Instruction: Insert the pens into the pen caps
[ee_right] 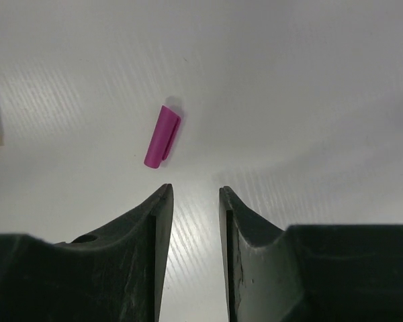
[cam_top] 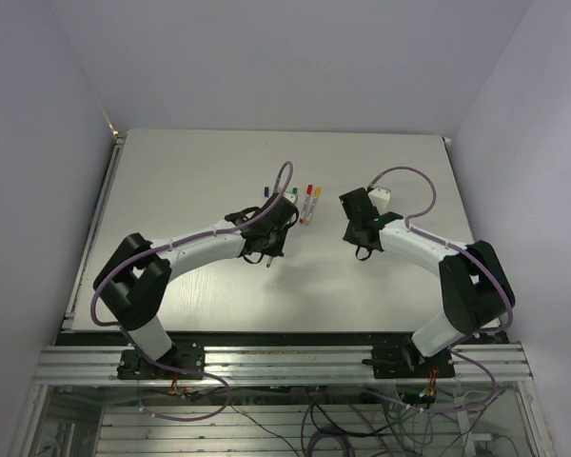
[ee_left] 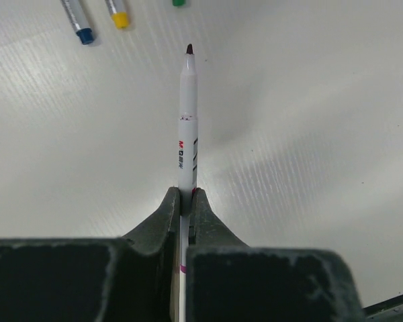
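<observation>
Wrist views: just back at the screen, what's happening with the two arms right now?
The left gripper is shut on a thin white marker pen, uncapped, its dark tip pointing away from the gripper over the white table. The right gripper is open and empty. A small purple plastic cap lies on the table just ahead of its jaws, slightly left in that view. Pen and cap are not yet joined.

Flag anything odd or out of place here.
Nothing stands out. The left tool holds an uncapped pen straight, and the purple cap lies intact on the table ahead of the open right tool.
</observation>
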Motion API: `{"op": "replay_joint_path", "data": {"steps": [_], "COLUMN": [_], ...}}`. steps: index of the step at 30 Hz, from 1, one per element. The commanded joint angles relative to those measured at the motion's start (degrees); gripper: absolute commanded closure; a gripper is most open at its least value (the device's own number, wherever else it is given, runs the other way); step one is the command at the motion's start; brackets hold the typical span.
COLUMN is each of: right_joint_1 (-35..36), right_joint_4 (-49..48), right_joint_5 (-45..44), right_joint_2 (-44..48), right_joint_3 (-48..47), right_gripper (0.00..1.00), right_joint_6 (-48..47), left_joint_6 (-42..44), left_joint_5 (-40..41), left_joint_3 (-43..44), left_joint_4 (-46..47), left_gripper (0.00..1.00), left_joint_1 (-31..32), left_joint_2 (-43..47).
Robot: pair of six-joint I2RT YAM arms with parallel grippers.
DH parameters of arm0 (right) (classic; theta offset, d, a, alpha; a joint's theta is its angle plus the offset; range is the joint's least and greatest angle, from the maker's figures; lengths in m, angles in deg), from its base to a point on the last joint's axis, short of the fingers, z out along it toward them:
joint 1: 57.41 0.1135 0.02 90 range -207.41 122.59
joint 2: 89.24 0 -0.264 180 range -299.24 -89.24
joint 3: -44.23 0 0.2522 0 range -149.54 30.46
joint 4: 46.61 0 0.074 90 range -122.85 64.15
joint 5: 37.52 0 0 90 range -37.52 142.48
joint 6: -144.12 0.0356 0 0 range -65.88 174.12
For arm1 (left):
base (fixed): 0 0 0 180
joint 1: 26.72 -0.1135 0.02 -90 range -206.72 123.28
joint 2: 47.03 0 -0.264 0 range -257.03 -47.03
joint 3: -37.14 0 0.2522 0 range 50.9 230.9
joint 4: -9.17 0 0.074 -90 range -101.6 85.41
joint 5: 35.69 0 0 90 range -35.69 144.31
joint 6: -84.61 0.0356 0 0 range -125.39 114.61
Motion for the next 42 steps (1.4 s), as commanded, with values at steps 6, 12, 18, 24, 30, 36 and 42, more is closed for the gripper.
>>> {"op": "replay_joint_path", "data": {"steps": [6, 12, 18, 24, 30, 36, 42], "right_joint_1": [0.36, 0.38, 0.35, 0.31, 0.36, 0.29, 0.20], "right_joint_4": [-2.64, -3.89, -1.48, 0.69, 0.85, 0.45, 0.59], "right_joint_5": [-0.62, -1.28, -2.83, -4.97, -4.92, -3.66, -2.38], "right_joint_2": [-8.20, -11.96, -16.16, -16.41, -16.07, -16.96, -17.46], "right_joint_3": [-5.03, -9.54, -12.77, -12.77, -11.52, -10.22, -9.31], "right_gripper": [0.60, 0.59, 0.60, 0.61, 0.62, 0.63, 0.64], "right_joint_6": [1.51, 1.82, 3.05, 4.56, 4.69, 5.29, 5.96], "left_joint_6": [-0.79, -1.28, -1.13, -0.89, -1.24, -0.91, -1.20], "left_joint_5": [-0.88, -1.34, -1.85, -2.25, -3.38, -3.53, -3.75], "left_joint_3": [-3.00, -4.14, -3.84, -3.55, -3.10, -2.21, -2.50], "left_joint_4": [1.21, 1.37, 1.34, 1.43, 1.81, 1.60, 1.74], "left_gripper": [0.93, 0.93, 0.93, 0.93, 0.93, 0.93, 0.93], "left_joint_1": [-2.68, -3.15, -3.31, -3.59, -3.71, -3.76, -3.92], "left_joint_2": [4.29, 4.99, 4.41, 3.57, 2.36, 1.43, 1.48]}}
